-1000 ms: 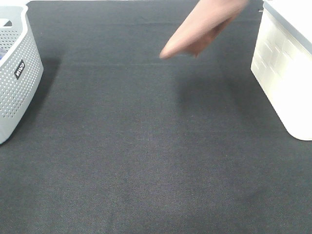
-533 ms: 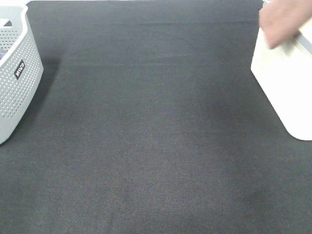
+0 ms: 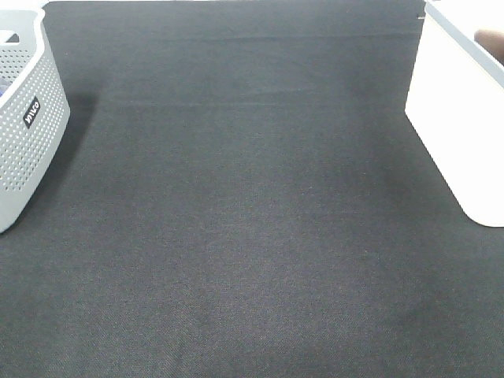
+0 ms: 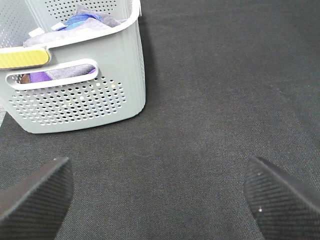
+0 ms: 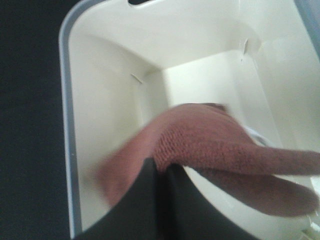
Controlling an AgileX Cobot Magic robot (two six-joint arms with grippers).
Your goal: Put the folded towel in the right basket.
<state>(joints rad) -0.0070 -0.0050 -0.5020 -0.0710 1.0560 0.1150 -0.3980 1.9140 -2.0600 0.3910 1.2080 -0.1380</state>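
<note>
The folded towel (image 5: pixel 210 140) is reddish-brown. In the right wrist view it hangs from my right gripper (image 5: pixel 161 169), which is shut on its fold, above the inside of the white right basket (image 5: pixel 67 100). In the exterior view the white basket (image 3: pixel 457 126) stands at the right edge, and only a corner of the towel (image 3: pixel 491 39) shows over its rim. My left gripper (image 4: pixel 160 200) is open and empty above the dark cloth, near the grey left basket (image 4: pixel 80 100). Neither gripper shows in the exterior view.
The grey perforated basket (image 3: pixel 27 134) stands at the left edge and holds purple and blue cloths (image 4: pixel 80 20). A black cloth (image 3: pixel 252 220) covers the table between the two baskets.
The towel has moved right from over the middle back of the table to above the white basket, and has almost left the exterior view.
</note>
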